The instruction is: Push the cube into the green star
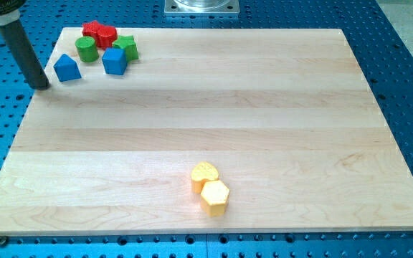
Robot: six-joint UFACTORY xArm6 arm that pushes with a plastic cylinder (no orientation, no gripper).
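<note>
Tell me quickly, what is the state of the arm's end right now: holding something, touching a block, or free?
My tip: a bare rod with no jaws, holding nothing; it sits at the board's left edge, left of the blue block, not touching it.

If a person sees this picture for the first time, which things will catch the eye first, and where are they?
A tight cluster of bright blocks sits at the view's top left of the wooden board: two red blocks, a green cylinder, a green star, a blue cube and a blue pointed block. My tip stands just left of that pointed block. Two yellow blocks, a heart and a hexagon, touch near the bottom centre.
</note>
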